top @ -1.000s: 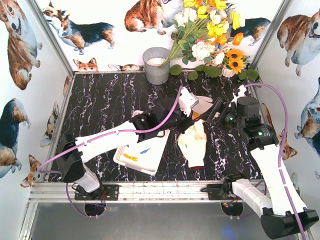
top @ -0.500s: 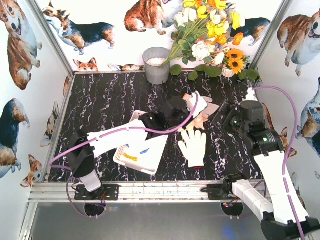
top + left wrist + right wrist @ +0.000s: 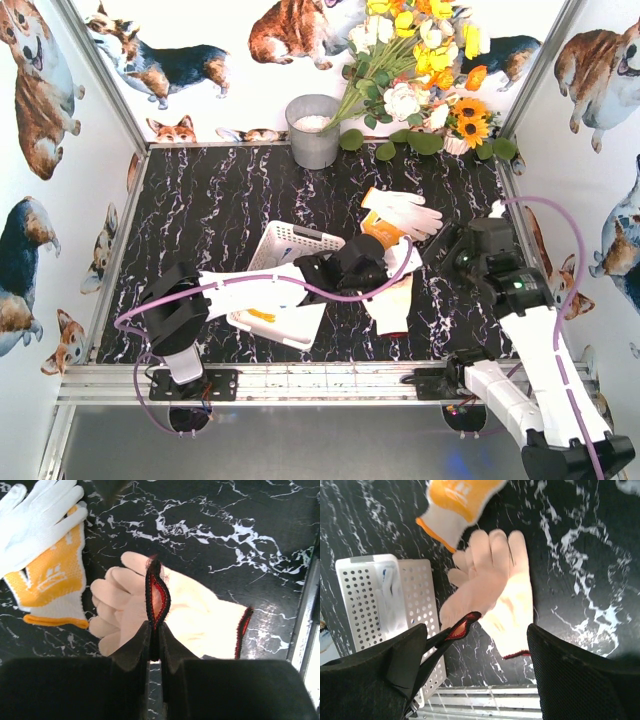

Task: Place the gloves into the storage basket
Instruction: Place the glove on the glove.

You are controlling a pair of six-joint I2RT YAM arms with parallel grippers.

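Surface: a black marble-pattern table, walls printed with corgi dogs, flowers and a grey bucket at the back.
Landmark: the storage basket, white with holes. A yellow-trimmed glove lies inside it.
My left claw: closed on the cuff of a red-trimmed glove, just right of the basket.
My right claw: jaws wide apart, holding nothing, further right of the basket.
Other gloves: a second red-trimmed one seems to lie under mine. An orange-palmed glove lies beyond the basket's far right corner.
To do it well: I should lay it down on the matching glove and let go there, before the pair goes into the basket. The lower glove may cling.
Writing: only a white mark on the orange palm, not readable.
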